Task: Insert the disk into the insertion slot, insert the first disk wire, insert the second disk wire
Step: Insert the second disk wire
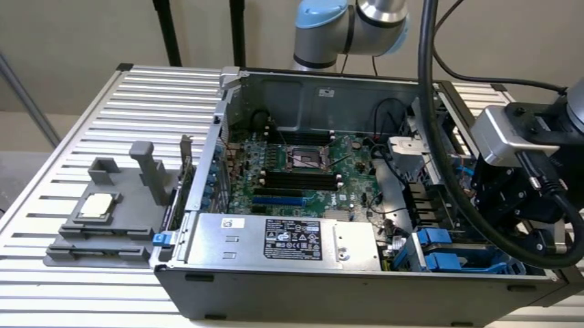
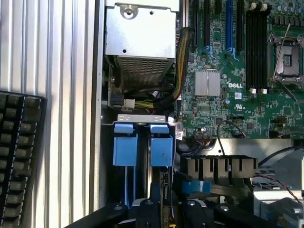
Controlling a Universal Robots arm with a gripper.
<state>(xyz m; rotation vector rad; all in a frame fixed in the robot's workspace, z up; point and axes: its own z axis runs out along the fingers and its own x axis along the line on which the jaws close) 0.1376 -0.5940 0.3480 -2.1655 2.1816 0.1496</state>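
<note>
A slatted metal surface [image 1: 109, 102] stands before a plain beige wall, with two dark poles rising behind its far edge. One open computer case [image 1: 365, 294] takes up the middle of the surface and reaches toward the exterior view's right edge. One grey fixture [image 1: 137, 198] sits near the exterior view's left edge and carries one processor chip [image 1: 96, 207].

The exterior view takes in the whole case, the motherboard [image 1: 301, 178], one power supply [image 1: 283, 240] with a black label, and the arm reaching down at the case's near corner, on the exterior view's right. The wrist view adds one black keyboard [image 2: 19, 152] lying on the slats beside the case.

The wrist view also looks straight down on the insertion slot [image 2: 142, 118], next to the power supply, with two blue tabs [image 2: 126, 149] side by side. The disk cannot be told apart from the slot. The end effector [image 2: 159, 204] hangs just above those tabs; it is part open, and I cannot tell whether it holds anything.
</note>
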